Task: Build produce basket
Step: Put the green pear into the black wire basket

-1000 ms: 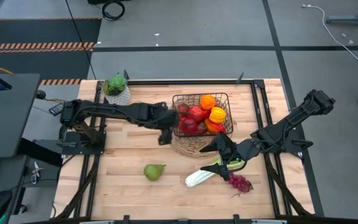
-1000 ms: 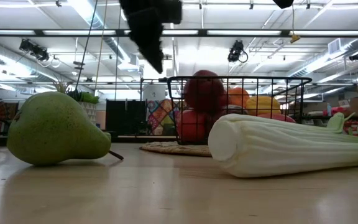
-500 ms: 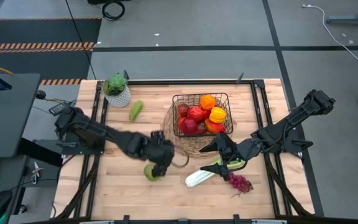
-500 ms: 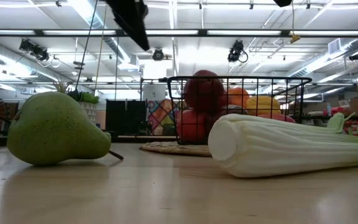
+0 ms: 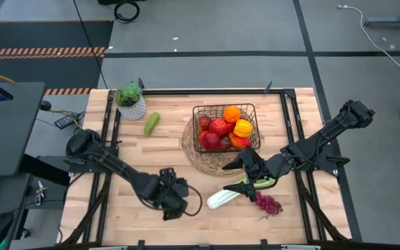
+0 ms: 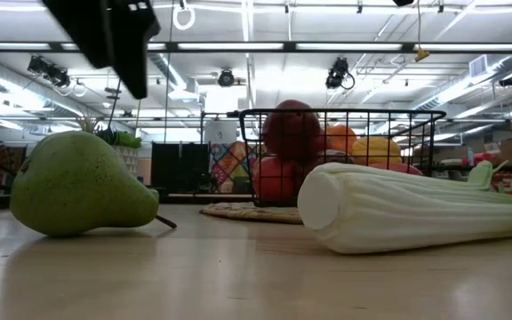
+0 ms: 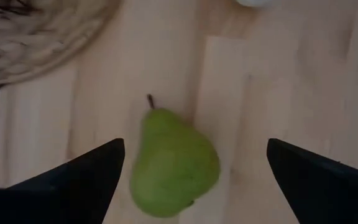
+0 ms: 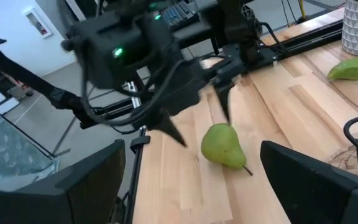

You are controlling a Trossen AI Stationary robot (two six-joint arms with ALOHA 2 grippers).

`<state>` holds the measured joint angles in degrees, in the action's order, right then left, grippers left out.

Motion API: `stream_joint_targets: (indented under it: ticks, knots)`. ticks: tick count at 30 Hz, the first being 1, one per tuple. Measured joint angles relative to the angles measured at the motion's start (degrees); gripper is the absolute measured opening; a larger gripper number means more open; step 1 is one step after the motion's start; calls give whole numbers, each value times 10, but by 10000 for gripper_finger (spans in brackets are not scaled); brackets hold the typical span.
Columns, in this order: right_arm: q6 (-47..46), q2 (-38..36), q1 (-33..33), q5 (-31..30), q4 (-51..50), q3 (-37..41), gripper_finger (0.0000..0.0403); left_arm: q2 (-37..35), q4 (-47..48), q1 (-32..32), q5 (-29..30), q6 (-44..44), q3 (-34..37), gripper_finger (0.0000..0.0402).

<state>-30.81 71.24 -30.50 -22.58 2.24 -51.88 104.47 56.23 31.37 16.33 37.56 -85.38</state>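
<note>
A green pear (image 7: 173, 165) lies on its side on the wooden table near the front edge. My left gripper (image 5: 176, 203) hangs just above it, pointing steeply down and open, one finger on each side of the pear and clear of it; in the high view it hides the pear. The black wire basket (image 5: 226, 128) stands on a round woven mat (image 5: 203, 161) and holds red apples, an orange and a yellow pepper. Celery (image 5: 229, 194) and purple grapes (image 5: 268, 204) lie on the table right of the pear. My right gripper (image 5: 237, 165) waits open above the celery.
A potted plant in a white pot (image 5: 130, 99) stands at the far left corner, with a loose green fruit or vegetable (image 5: 151, 123) lying beside it. Black rails (image 5: 113, 121) run along the table's left and right sides. Bare wood lies left of the pear.
My left gripper has swung from beside the basket's left wall toward the table's near edge and sunk a little, ending over the pear; it has stayed open. Its leaving uncovered the green item by the pot.
</note>
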Motion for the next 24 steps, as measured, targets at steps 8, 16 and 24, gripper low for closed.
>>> stream_joint_targets:
  ticks: [8,16,24]
  knots:
    - [11,0,0,-2,3,0,376,49,3,21,0,24,0,400]
    - [43,0,0,-2,4,0,376,102,21,15,19,27,0,400]
    - [70,0,0,-2,9,0,376,145,46,-19,-55,26,0,400]
